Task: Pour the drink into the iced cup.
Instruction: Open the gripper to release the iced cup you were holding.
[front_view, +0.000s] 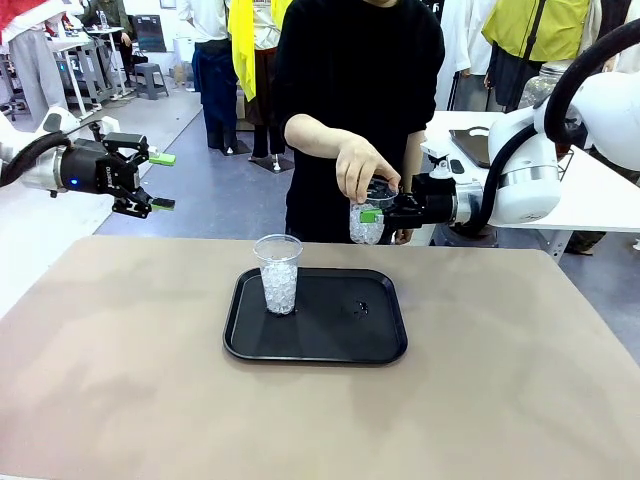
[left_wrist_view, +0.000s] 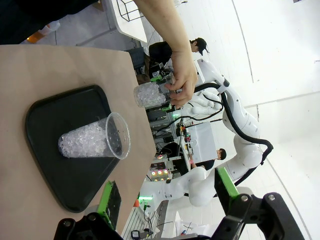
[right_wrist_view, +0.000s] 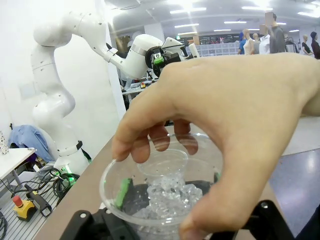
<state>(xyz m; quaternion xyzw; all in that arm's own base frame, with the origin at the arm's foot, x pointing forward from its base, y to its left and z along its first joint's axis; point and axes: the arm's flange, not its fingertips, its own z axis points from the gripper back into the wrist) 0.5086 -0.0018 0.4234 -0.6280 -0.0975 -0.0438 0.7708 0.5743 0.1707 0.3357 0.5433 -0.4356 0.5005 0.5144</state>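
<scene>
- Two iced cups: near cup (front_view: 279, 275) on tray (front_view: 340, 340), far cup (front_view: 362, 232) under person's hand (front_view: 365, 168).
- Right gripper (front_view: 369, 217) flanks far cup; grip unclear.
- Left gripper (front_view: 160, 181) released, far left.

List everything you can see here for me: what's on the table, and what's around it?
table: one, light brown, between robot and person
tray: one, black, middle of the table
cup of ice: one, clear, upright on the tray's left part
second cup of ice: one, clear, in the air at the table's far edge
side table: one, white, behind the right arm
person's hand: one, gripping the second cup's rim from above
left gripper: one, black with green pads, open, in the air at the left
right gripper: one, same colours, fingers either side of the second cup; grip unclear
</scene>
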